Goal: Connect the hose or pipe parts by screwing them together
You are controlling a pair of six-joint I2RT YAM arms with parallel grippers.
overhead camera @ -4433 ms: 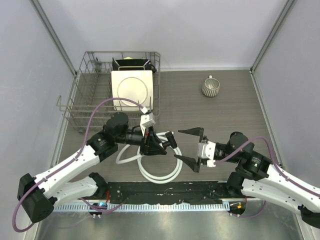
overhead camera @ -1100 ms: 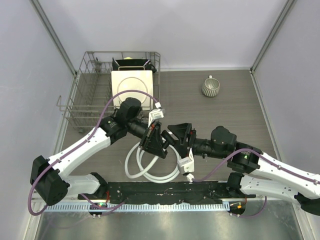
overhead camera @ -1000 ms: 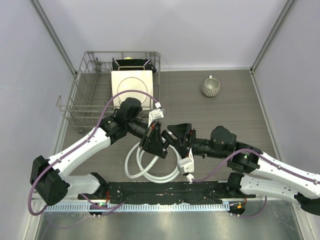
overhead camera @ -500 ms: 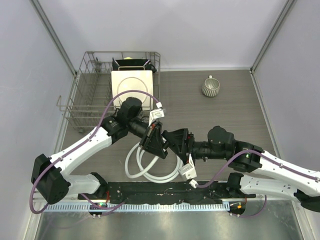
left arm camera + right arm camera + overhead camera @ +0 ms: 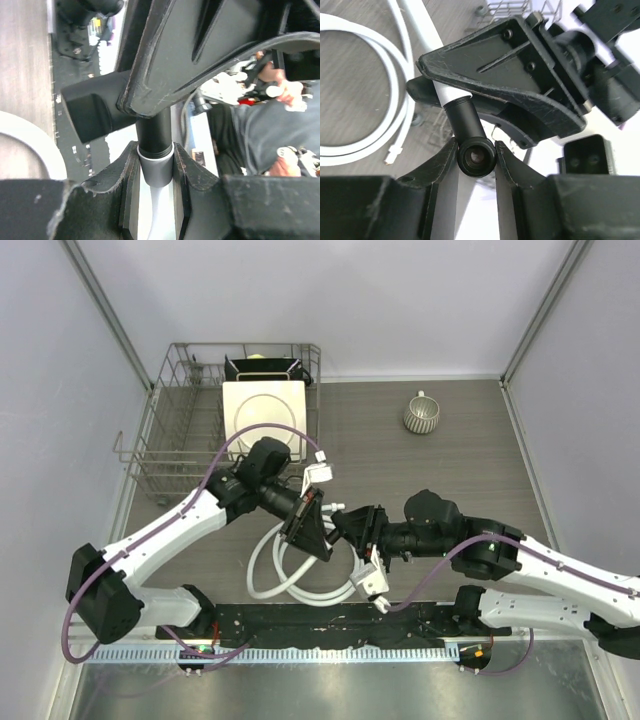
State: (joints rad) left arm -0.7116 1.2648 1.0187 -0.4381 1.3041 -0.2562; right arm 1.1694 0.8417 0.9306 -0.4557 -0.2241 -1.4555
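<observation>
Between the closed fingers of the right gripper [image 5: 476, 148], the black fitting [image 5: 468, 122] is pinched at its round open end. Beyond, its barrel is seated in the white end connector [image 5: 156, 172], which is clamped by the left gripper [image 5: 156, 152]. Thread engagement cannot be told; white hose [image 5: 400, 85] loops lie on the table [image 5: 350, 90] behind.

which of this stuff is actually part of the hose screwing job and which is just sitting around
Part of the job:
- white hose
- its white end connector, held by the left gripper
- black fitting, held by the right gripper

Just lying about:
- dish rack
- white plate standing in the rack
- mug
</observation>
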